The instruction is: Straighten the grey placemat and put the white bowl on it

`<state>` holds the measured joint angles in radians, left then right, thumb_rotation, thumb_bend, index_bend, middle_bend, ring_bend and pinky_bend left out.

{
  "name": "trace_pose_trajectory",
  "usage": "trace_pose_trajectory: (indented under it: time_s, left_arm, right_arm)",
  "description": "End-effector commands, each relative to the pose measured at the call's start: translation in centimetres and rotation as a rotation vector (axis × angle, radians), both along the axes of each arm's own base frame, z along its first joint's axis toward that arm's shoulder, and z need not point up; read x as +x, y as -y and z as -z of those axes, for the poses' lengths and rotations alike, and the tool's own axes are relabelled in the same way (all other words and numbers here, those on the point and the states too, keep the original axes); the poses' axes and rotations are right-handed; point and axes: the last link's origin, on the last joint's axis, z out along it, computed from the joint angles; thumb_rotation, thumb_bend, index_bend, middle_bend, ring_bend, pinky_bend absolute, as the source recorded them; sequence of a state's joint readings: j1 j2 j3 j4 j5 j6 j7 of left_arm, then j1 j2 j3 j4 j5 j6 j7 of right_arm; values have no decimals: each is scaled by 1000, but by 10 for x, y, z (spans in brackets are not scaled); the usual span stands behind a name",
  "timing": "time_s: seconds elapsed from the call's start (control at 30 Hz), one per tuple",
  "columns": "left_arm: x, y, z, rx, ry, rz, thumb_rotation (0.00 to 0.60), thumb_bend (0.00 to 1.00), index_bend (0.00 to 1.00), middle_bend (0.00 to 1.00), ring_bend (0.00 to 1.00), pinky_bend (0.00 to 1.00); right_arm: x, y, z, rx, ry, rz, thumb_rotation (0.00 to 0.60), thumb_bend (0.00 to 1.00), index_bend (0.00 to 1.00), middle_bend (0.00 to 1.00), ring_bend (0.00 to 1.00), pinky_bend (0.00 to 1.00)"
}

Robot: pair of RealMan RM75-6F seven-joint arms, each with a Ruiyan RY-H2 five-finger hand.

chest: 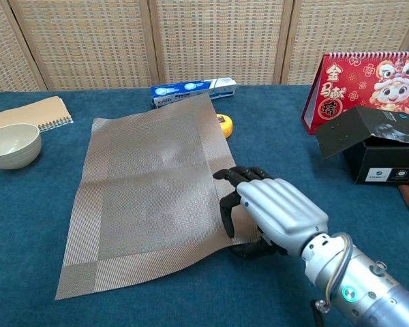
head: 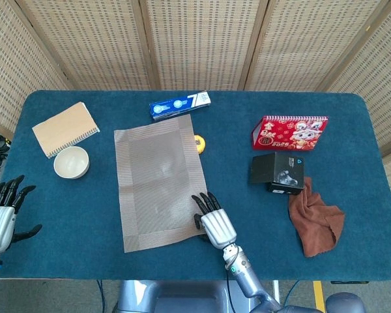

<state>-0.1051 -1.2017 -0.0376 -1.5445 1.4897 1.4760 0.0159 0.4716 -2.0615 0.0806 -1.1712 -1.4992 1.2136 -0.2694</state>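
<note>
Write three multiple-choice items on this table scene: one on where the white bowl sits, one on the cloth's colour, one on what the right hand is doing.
1. Where is the white bowl?
A. on the grey placemat
B. on the blue table cover, left of the placemat, near the notebook
C. inside the black box

2. What colour is the crumpled cloth?
A. brown
B. white
C. green

3. What is the right hand doing?
A. holding the bowl
B. hanging over the calendar
C. gripping the grey placemat's near right edge

Answers:
1 B, the bowl stands off the mat, just below the notebook.
2 A, it lies brown beside the black box.
3 C, its fingers curl around that edge in the chest view.
</note>
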Motion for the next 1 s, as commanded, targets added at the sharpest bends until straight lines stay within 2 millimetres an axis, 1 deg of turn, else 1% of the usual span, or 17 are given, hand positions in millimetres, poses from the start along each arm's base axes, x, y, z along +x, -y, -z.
trace_pose_trajectory:
  time_s: [0.03,0.23,0.43,0.57,0.63,0.87,0.97,1.0]
  left_arm:
    - [0,0,0,-2,0,0,600,87,174,0,0,0]
    - [0,0,0,-2,1,1,600,88,178,0,0,0]
    - [0,0,1,-7,-3,0,600,87,178,0,0,0]
    - [0,0,2,-8,-3,0,600,87,178,0,0,0]
    - [1,0,2,-7,-4,1,600,87,178,0,0,0]
    - [3,2,5,-14,-15,8,600,87,178,0,0,0]
    - [5,3,7,-14,-18,17,600,87,179,0,0,0]
    - [5,3,7,-13,-20,18,600,87,179,0,0,0]
  right_arm:
    - [1,0,-1,-4,-1,-2,600,581,644,140,0,0]
    - [1,-2,-3,-8,-2,-1,600,593,645,138,0,0]
    - [2,-4,-16,-37,-7,-27,600,591,646,138,0,0]
    - [-6,-3,-39,-100,-17,-30,600,588,654,138,0,0]
    - [-9,-2,-47,-114,-19,-26,600,587,655,138,0,0]
    - [-30,3,-85,-180,-36,7,600,584,656,139,0,0]
    - [-42,9,-107,-230,-61,20,600,581,656,139,0,0]
    - [-48,13,-117,-257,-77,27,600,580,657,138,0,0]
